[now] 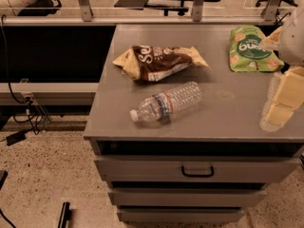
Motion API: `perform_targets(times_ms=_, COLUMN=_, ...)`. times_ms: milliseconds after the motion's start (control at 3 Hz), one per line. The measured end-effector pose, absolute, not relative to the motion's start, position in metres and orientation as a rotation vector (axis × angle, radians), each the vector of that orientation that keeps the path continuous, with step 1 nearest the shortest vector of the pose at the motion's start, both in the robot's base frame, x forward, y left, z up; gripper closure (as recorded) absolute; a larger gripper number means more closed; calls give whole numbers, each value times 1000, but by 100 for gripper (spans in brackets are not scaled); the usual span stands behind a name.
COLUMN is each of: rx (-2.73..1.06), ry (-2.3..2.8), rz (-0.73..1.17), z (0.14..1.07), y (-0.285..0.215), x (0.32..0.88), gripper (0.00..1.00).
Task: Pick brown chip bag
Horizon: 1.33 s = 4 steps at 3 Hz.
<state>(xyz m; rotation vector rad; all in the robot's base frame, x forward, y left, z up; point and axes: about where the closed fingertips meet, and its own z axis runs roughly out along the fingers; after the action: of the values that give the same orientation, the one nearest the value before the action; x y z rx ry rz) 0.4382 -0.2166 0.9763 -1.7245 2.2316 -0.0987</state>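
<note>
The brown chip bag (156,61) lies on the grey cabinet top (228,113) at the back left. It is wrinkly, with a dark brown middle, white lettering and pale yellow ends. My gripper (279,109) hangs at the right edge of the view above the top's right side. It is well to the right of the bag and does not touch it.
A clear water bottle (166,102) lies on its side just in front of the brown bag. A green snack bag (251,49) lies at the back right. The cabinet has drawers (197,170) below. A rail with a glass panel (142,13) runs behind it.
</note>
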Motion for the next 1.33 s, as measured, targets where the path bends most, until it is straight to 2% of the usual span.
perform_targets(times_ms=667, rx=-1777, ry=2144, rz=-99, z=982, y=-208, x=448, gripper=0)
perform_targets(times_ms=1333, rx=-1943, ry=1854, rz=-116, z=1004, y=-157, x=524, gripper=0)
